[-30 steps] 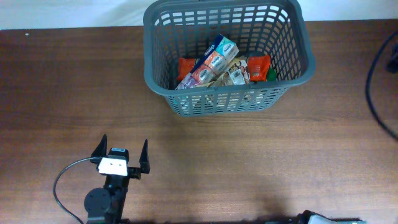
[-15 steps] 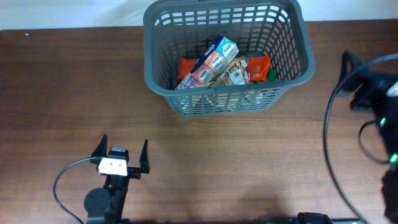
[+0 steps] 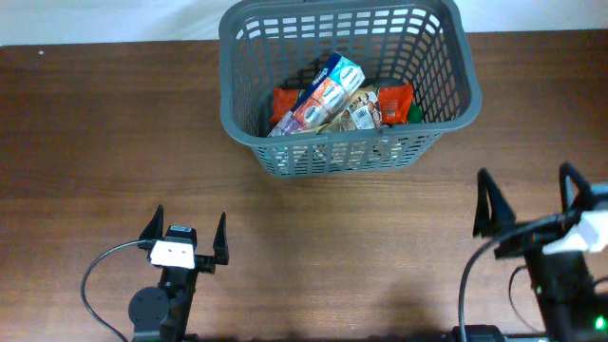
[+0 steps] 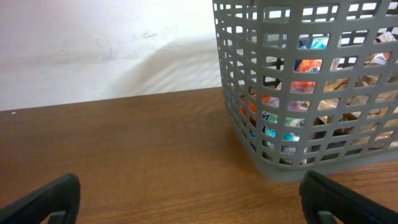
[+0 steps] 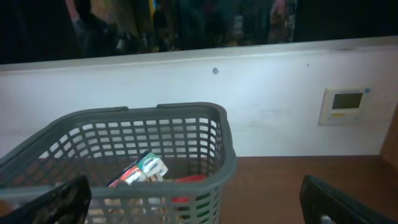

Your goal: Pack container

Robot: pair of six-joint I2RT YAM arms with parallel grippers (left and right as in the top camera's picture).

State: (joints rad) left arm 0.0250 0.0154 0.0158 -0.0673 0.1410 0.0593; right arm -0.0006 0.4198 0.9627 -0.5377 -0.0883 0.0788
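Right gripper now at lower right, container holding several snack packets

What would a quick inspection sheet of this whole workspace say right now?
Surface: brown wooden table.
Job's things: grey container standing upright at the far side, with colourful snack packets piled on its floor.
Clutter: nothing seen.
Grippers: left gripper open and holding nothing, near the front edge. Right gripper open and holding nothing, towards the right edge. Both are apart from the container.
Cables: a black cable loops beside the left arm. A second cable curves beside the right arm.
Surroundings: white wall behind the table, with a small wall panel on it.
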